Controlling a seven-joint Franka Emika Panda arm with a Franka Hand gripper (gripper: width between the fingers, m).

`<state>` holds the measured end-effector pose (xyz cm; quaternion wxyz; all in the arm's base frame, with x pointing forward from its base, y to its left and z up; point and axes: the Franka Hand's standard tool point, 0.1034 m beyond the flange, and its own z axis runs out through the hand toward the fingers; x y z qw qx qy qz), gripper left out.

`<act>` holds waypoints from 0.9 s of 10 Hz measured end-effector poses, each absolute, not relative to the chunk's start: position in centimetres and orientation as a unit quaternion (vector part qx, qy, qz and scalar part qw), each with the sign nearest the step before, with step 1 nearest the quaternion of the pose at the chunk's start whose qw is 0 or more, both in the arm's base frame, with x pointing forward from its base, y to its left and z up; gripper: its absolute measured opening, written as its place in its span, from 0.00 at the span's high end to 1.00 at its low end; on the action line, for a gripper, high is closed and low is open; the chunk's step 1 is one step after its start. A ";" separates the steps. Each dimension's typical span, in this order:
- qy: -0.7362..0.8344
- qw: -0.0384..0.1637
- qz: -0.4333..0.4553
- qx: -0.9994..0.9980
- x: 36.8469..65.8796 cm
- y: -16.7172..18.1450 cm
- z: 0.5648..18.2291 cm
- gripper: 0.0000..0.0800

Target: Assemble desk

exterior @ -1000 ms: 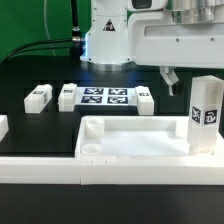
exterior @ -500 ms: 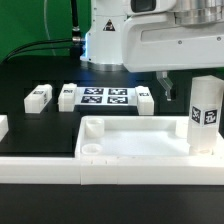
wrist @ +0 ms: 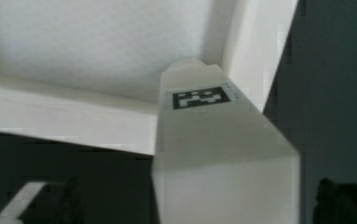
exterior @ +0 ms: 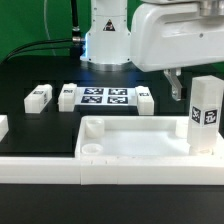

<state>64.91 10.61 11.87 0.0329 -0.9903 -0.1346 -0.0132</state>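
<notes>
The desk's white tabletop (exterior: 135, 132) lies as a rimmed tray by the front rail. One white leg (exterior: 205, 112) with a tag stands upright in the tray's corner on the exterior view's right. My gripper (exterior: 196, 86) hangs open at the top of this leg, and one dark finger (exterior: 176, 86) shows beside it. In the wrist view the leg (wrist: 219, 150) rises between the fingers (wrist: 24, 202), which stand apart from it on both sides. The tabletop's rim (wrist: 50, 105) runs behind the leg. Three more legs (exterior: 38, 96) (exterior: 68, 96) (exterior: 145, 98) lie flat on the black table.
The marker board (exterior: 105, 97) lies between the flat legs, in front of the robot base (exterior: 105, 40). A long white border rail (exterior: 100, 168) runs along the front. Another white piece (exterior: 2, 125) shows at the exterior view's left edge.
My open gripper has shifted a little toward the exterior view's right, closer to the upright leg. The parts on the table have not moved.
</notes>
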 end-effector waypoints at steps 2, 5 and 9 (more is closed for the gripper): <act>-0.157 0.033 -0.013 -0.987 64.9 10.5 11.8 0.35; -0.142 0.034 -0.012 -0.989 64.9 10.5 11.7 0.64; -0.057 0.035 -0.009 -0.998 64.8 10.6 11.6 0.64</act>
